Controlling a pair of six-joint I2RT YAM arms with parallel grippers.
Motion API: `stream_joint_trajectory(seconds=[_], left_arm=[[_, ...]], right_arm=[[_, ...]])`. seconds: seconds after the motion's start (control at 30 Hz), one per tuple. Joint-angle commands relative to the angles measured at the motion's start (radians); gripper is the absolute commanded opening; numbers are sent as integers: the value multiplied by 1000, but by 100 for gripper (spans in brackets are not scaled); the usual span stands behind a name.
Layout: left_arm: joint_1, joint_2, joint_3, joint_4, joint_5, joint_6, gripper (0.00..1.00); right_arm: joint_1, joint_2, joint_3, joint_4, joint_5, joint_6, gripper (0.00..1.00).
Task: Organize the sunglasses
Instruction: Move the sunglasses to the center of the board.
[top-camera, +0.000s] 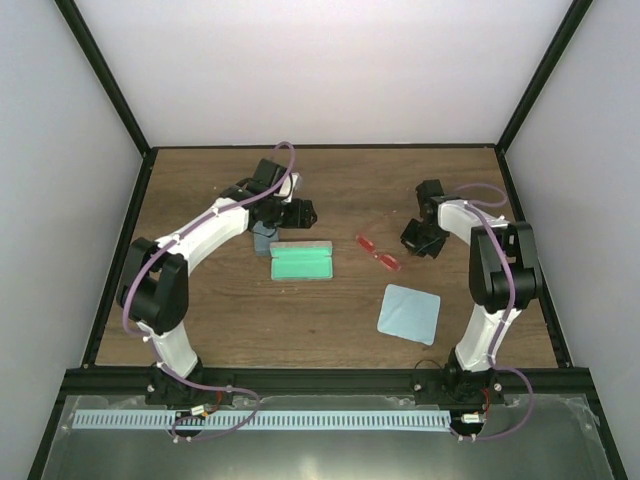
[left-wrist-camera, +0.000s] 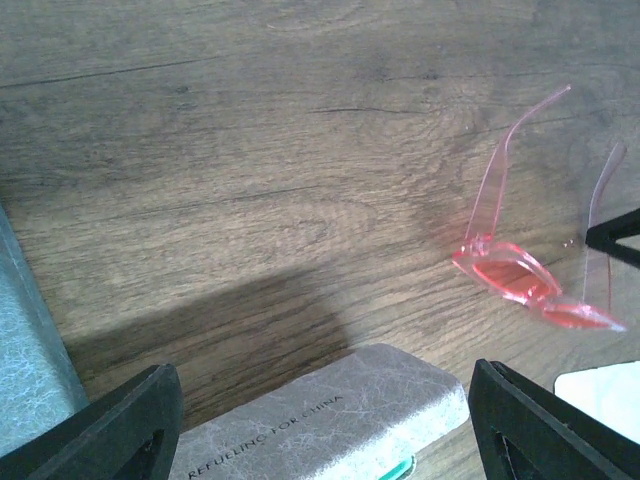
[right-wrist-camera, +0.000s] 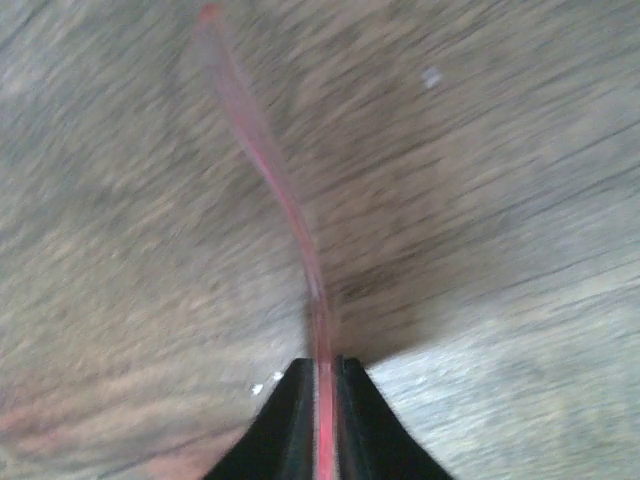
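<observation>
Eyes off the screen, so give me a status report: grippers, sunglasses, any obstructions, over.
Left gripper open by grey case. Right gripper shut on one arm of sunglasses. Cloth apart, not blocking.

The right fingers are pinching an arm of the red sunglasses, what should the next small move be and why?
Probably swing that arm inward to fold it against the lenses. The right fingers are shut on one thin arm of the sunglasses, both arms stick out unfolded, and the open green-lined case lies flat nearby, apart from them.
</observation>
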Motion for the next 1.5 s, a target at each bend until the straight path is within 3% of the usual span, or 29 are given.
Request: stream_joint_trajectory(seconds=[0.0,0.07,0.17,0.2,0.37,0.6,0.77,0.9,1.3,1.47], left_arm=[[4,14,11,-3,41,24,80],[2,11,8,0,54,23,80],[-9,15,14,-4,61,7,58],[-23,15,19,-6,59,7,56],[-134,33,41,6,84,24,59],[-275,105,104,61,334,64,53],[-382,216,181,54,393,85,29],[-450,303,270,37,348,98,26],[-532,487,348,102,269,72,29],[-531,576,408,51,191,70,29]], right_arm=[[-34,37,66,-24,50,-22,12],[-33,41,70,-25,51,-25,24],[-32,-8,48,-18,51,-12,32],[-32,-40,35,-11,45,-12,34],[6,-242,-45,-30,91,-2,36],[16,-516,-232,-93,105,49,37],[-13,-626,-333,-120,69,69,14],[-29,-666,-393,-113,38,76,4],[-37,-751,-374,-226,117,77,6],[-38,-782,-373,-242,122,74,8]])
